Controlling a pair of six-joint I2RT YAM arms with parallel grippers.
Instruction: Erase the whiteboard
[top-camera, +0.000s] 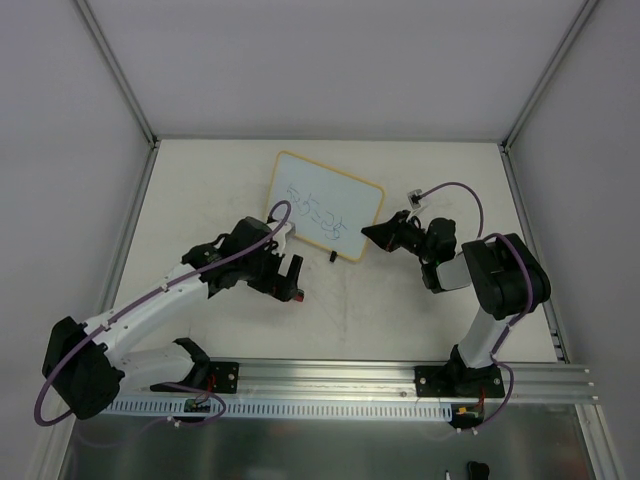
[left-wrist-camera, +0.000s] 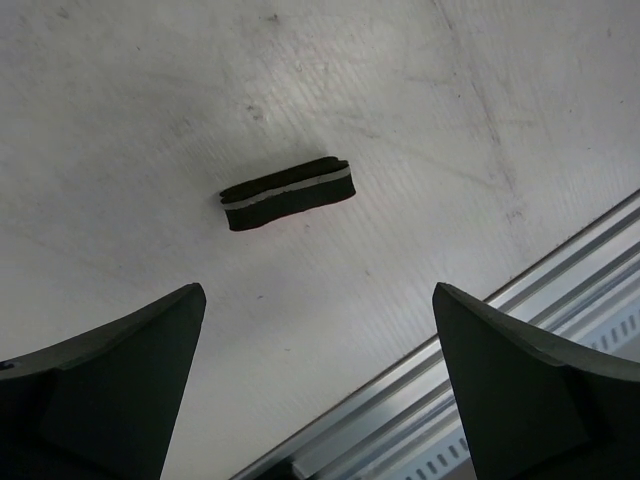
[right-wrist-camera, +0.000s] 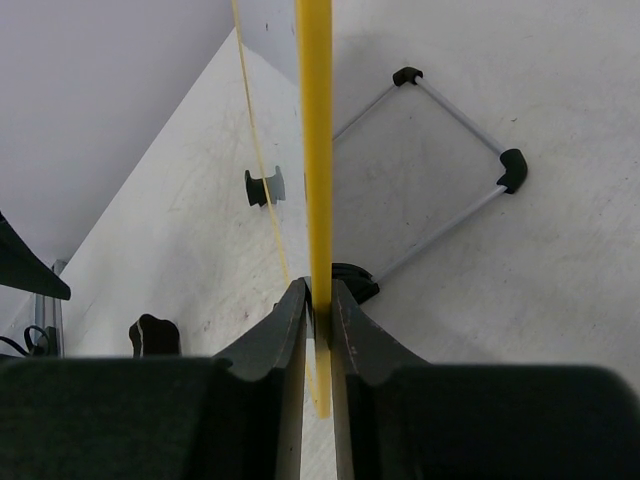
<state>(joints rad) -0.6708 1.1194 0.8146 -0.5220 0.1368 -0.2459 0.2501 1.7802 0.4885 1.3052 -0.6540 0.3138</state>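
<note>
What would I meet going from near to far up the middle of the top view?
Metal rail → left gripper, open → whiteboard → back wall. The right gripper overlaps the whiteboard's edge, so it is left out.

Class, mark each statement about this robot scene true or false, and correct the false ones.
1. The right gripper is shut on the whiteboard edge. True.
2. The eraser lies on the table. True.
3. The left gripper holds the eraser. False: it is open, and the eraser lies clear of its fingers.
4. The whiteboard is clean. False: blue scribbles show on it.
</note>
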